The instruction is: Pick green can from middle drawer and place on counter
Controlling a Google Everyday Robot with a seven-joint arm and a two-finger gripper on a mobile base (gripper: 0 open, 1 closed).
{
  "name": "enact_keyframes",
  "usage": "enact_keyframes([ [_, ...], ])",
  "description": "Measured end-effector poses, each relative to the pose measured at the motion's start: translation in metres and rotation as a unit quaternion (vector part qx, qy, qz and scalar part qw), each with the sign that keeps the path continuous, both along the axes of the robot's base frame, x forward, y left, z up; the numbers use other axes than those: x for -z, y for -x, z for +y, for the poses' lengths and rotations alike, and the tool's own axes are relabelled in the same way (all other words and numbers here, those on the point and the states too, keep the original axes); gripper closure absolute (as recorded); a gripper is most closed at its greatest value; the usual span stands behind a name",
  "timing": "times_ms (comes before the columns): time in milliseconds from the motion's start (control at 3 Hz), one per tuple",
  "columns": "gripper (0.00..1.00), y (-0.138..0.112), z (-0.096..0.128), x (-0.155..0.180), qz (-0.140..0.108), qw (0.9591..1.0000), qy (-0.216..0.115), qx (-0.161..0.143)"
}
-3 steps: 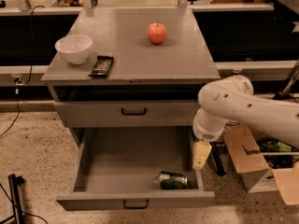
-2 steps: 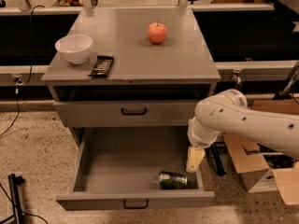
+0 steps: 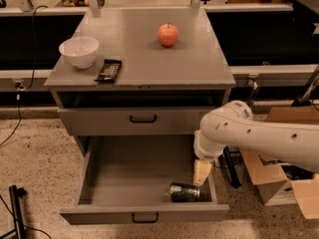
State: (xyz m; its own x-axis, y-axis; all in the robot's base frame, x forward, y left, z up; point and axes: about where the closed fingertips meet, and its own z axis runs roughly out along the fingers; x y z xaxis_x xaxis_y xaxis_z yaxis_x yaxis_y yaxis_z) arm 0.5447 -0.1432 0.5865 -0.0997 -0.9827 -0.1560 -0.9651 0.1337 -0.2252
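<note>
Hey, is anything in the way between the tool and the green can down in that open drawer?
Nothing visible. The tool appears just above the green can in the camera view, slightly to its right; the can lies on its side near the front right corner of the open middle drawer.

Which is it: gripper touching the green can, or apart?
Cannot tell. In the camera view the gripper overlaps the green can at its right end, over the middle drawer, but neither gap nor contact shows plainly.
</note>
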Motion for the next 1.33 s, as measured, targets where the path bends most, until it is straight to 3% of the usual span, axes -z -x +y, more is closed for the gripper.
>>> enact_keyframes([
  [333,0.0,-0.007,0.016,0.046,-0.005,0.9999,0.006,-0.014],
  [667,0.0,-0.015,0.027,0.084,-0.009,0.9997,-0.008,-0.019],
  [1333,0.0,-0.023,0.031,0.147,0.014,0.9982,-0.056,-0.017],
])
